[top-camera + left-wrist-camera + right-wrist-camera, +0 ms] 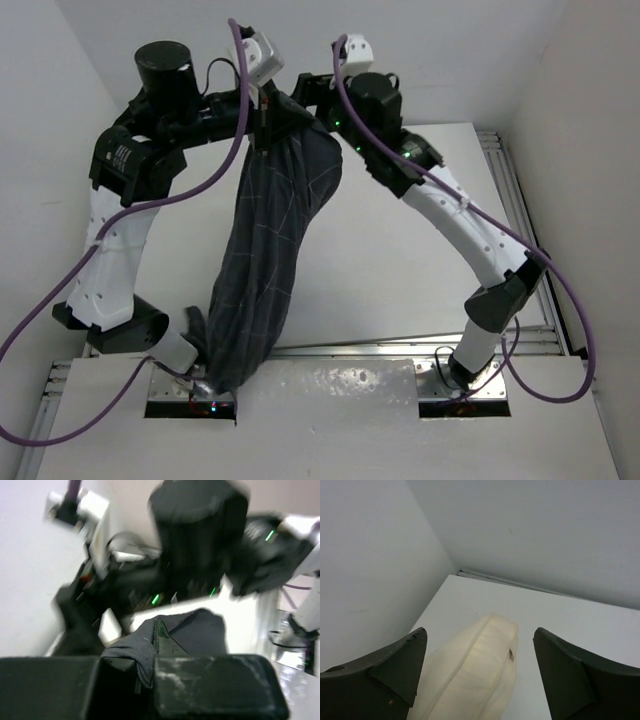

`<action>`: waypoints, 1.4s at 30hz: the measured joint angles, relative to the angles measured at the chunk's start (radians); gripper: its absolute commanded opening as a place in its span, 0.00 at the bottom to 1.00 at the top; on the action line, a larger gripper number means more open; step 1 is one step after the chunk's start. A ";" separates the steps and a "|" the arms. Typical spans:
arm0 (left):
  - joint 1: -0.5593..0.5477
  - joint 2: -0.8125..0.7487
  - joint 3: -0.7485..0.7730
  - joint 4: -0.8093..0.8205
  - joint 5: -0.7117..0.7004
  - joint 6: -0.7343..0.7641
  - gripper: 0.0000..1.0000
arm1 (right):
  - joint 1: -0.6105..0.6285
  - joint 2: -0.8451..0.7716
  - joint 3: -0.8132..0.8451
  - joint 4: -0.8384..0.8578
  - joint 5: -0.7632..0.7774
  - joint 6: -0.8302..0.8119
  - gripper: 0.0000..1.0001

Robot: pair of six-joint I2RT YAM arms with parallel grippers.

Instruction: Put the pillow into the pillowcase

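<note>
The dark grey checked pillowcase hangs as a long, bulging drape from high over the table down to the near edge. My left gripper is shut on its top edge. In the left wrist view a fold of the pillowcase is pinched between the shut fingers of that gripper. My right gripper is open with nothing between its fingers, held above the cream quilted pillow. The pillow stretches away over the white table and carries a small brown mark. No pillow shows in the top view.
The white table has walls close on the left, back and right. A metal rail runs along its right side. Both arm bases sit at the near edge, and purple cables loop round the arms.
</note>
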 measured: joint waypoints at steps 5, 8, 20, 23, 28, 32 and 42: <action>0.000 -0.057 -0.005 0.018 -0.065 0.071 0.00 | -0.041 -0.027 0.139 -0.206 -0.161 -0.117 0.82; -0.004 -0.087 -0.047 0.012 -0.070 0.109 0.00 | -0.047 -0.081 0.060 -0.214 -0.226 -0.135 0.83; -0.006 -0.116 -0.272 0.049 -0.052 0.251 0.00 | -0.063 -0.119 -0.067 -0.220 -0.333 -0.119 0.95; -0.006 -0.117 -0.272 0.071 -0.059 0.276 0.00 | -0.067 -0.085 0.057 -0.301 -0.217 -0.135 0.98; -0.006 -0.121 -0.282 0.080 -0.099 0.348 0.00 | -0.098 -0.075 0.240 -0.407 0.043 -0.166 0.98; -0.004 -0.129 -0.297 0.072 -0.137 0.403 0.00 | -0.194 -0.110 0.243 -0.491 0.152 -0.146 0.72; -0.004 -0.223 -0.334 -0.003 -0.139 0.475 0.00 | -0.381 -0.294 -0.418 -0.351 -0.157 0.156 0.70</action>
